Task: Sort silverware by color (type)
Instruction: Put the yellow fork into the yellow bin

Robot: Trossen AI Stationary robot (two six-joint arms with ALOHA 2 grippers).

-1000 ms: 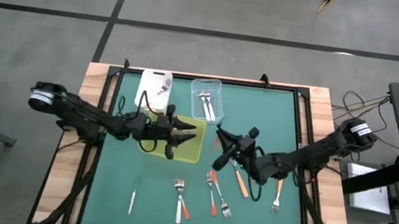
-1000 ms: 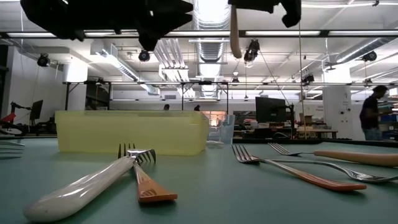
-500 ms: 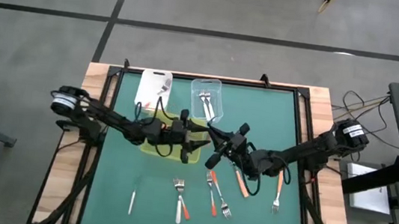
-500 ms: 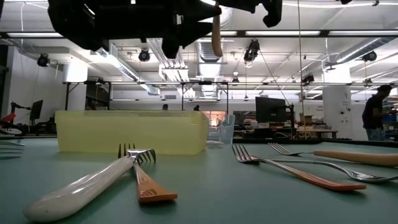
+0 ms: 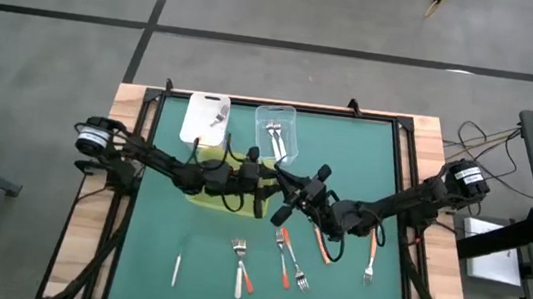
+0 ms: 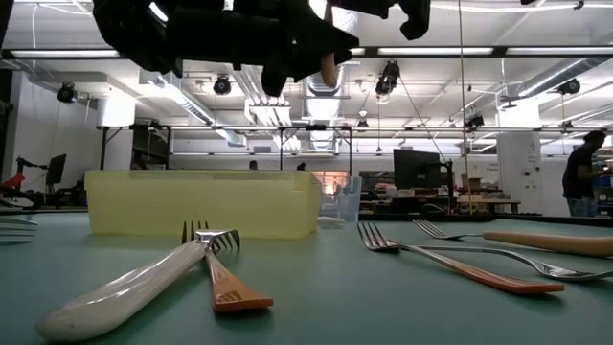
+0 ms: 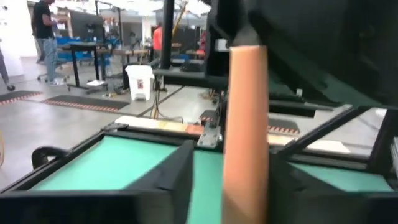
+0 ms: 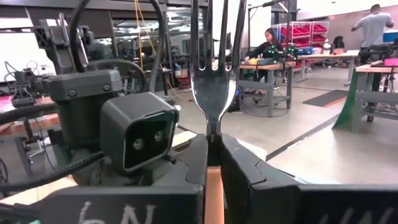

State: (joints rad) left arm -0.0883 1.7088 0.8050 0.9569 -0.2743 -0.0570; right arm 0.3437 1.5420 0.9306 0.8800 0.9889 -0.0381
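Half-hidden orange-handled fork (image 8: 212, 93) between pincers

**Colours on the green desk**

The desk (image 5: 367, 151) is covered in teal-green, framed by pale wood edges. Both arms and their hands are black. The right hand (image 8: 214, 146) holds a fork (image 8: 214, 68) with a silver head and an orange handle (image 7: 245, 124). Below the left hand (image 5: 262, 174) sits a translucent yellow-green tray (image 6: 201, 203). Beyond it are a white tub (image 5: 206, 117) and a clear tub (image 5: 276, 130). Near the right hand lie forks with orange handles (image 5: 284, 257); one is white-handled (image 6: 124, 287).
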